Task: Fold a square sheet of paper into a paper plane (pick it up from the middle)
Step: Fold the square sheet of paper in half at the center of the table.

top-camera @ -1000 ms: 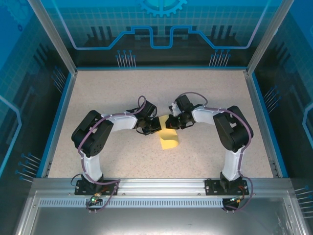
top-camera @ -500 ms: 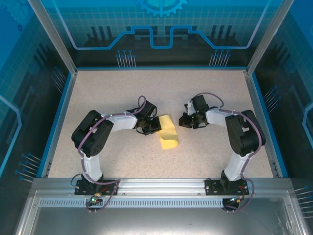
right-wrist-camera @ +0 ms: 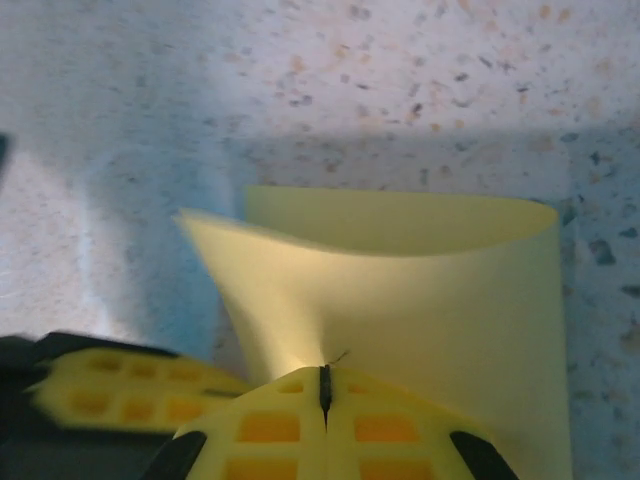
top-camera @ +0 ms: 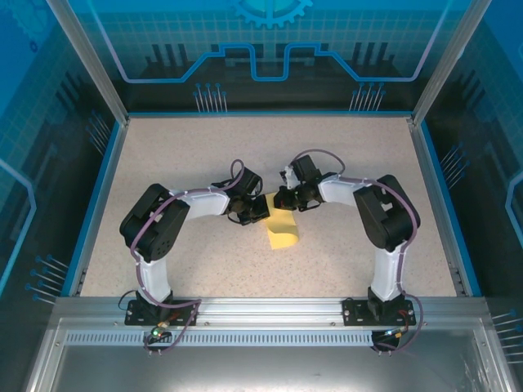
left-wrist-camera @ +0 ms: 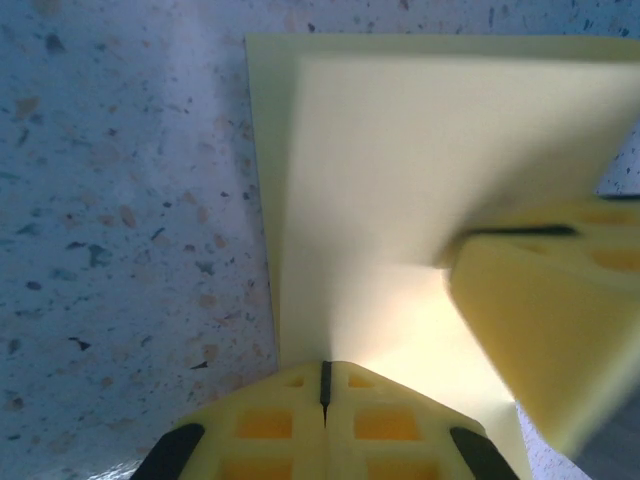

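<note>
The square sheet of paper (top-camera: 283,235) lies folded over itself at the middle of the table, pale yellow, with a curved upper layer. My left gripper (top-camera: 261,209) is shut, its tips down on the paper's left part (left-wrist-camera: 400,180). The closed slit of my left gripper (left-wrist-camera: 325,372) has nothing showing in it. My right gripper (top-camera: 282,199) is shut too, its tip pressed against the raised upper layer (right-wrist-camera: 450,300) just across from the left one. The right fingers (left-wrist-camera: 540,340) reach in beside the left tips, and the left fingers (right-wrist-camera: 110,395) sit beside the right gripper (right-wrist-camera: 325,375).
The speckled table (top-camera: 163,163) is ringed by a blue rim (top-camera: 96,196) and metal frame posts. A metal rail (top-camera: 270,314) carries both arm bases at the near edge. Open tabletop lies behind and to both sides of the arms.
Half a second ago the right gripper had swung away to the right, leaving the paper's upper flap free. It has come back onto the paper. The left arm has stayed put.
</note>
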Action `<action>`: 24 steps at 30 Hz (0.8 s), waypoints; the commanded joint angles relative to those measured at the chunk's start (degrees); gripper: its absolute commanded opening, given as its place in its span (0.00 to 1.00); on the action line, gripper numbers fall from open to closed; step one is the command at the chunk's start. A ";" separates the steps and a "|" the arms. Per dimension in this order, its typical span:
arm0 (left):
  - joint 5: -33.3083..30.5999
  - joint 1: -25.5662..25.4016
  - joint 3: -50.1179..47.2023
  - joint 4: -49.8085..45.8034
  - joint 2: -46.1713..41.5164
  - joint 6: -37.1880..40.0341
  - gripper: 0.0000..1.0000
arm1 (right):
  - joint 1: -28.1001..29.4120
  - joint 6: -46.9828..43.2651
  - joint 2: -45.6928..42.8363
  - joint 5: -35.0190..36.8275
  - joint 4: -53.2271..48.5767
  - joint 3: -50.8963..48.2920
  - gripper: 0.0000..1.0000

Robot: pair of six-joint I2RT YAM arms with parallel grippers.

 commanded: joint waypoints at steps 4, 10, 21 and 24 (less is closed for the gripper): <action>-6.47 0.09 -3.12 -12.74 5.04 1.23 0.00 | -3.63 2.32 2.70 0.89 2.80 -0.67 0.00; -7.50 0.09 -3.38 -14.15 5.31 1.28 0.00 | -8.39 4.93 -1.04 6.26 7.29 -6.90 0.00; -7.05 0.04 -3.01 -13.75 5.40 1.66 0.00 | -4.26 0.94 -9.04 4.08 4.98 -4.89 0.00; -7.15 0.01 -2.94 -13.88 5.48 1.69 0.00 | -2.51 1.20 -5.40 0.67 4.87 -2.16 0.00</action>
